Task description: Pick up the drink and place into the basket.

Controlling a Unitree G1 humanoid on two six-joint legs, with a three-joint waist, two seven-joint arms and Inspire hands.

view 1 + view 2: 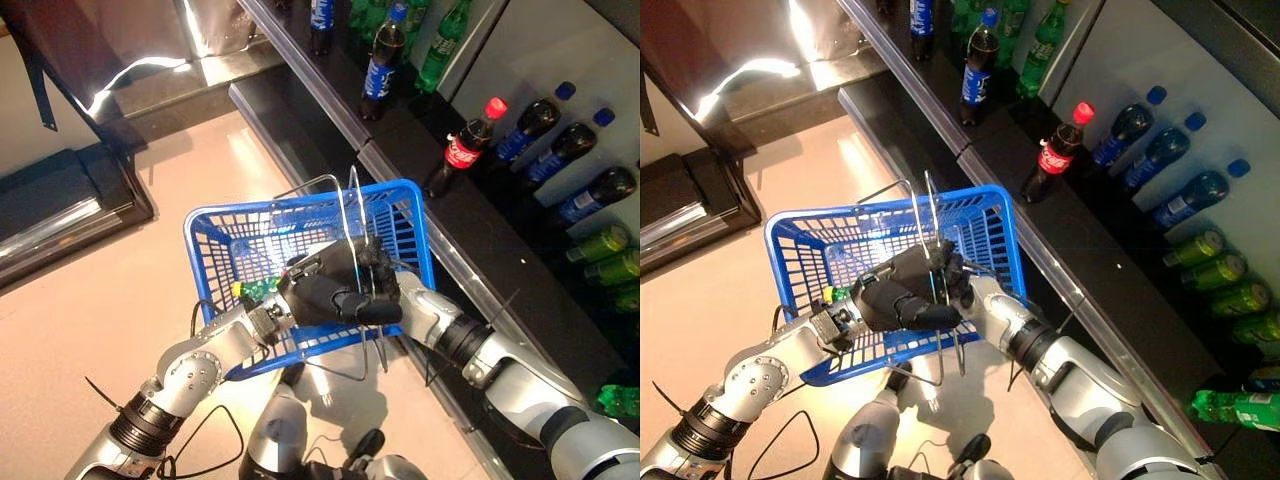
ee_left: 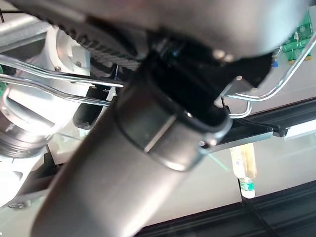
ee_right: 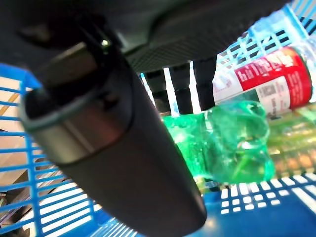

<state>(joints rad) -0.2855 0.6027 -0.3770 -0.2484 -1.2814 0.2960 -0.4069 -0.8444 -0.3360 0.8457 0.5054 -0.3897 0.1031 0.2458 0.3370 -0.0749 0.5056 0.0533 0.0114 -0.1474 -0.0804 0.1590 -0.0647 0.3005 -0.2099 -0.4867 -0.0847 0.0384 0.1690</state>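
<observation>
At the centre of the head views hangs a blue basket (image 1: 215, 250) of plastic lattice, with both hands meeting over its middle. Inside it lies the drink (image 3: 232, 138), resting on its side on the basket floor. It is a clear green plastic bottle with a lobed, bumpy base and a yellow cap. From above, only the cap end shows, poking out at 9 o'clock from under the hands, close to the near wall of the basket.

The left hand (image 1: 325, 292) comes in from 7 o'clock and sits above the basket's near rim. Its fingers are curled round the wire handles (image 1: 355, 205), which rise towards 12 o'clock and run down past the hand towards 6 o'clock, with the thumb lying across in front.

The right hand (image 1: 385, 272) enters from 4 o'clock and reaches down into the basket just beside the left hand. Its own wrist view shows the thumb large in front of the bottle and dark fingers (image 3: 178, 89) behind the bottle, and they are spread open, not clasping the bottle.

From 12 o'clock to 4 o'clock runs a dark shelf (image 1: 400, 140). On it, at 2 o'clock, stands a cola bottle (image 1: 465, 145) with a red cap.
</observation>
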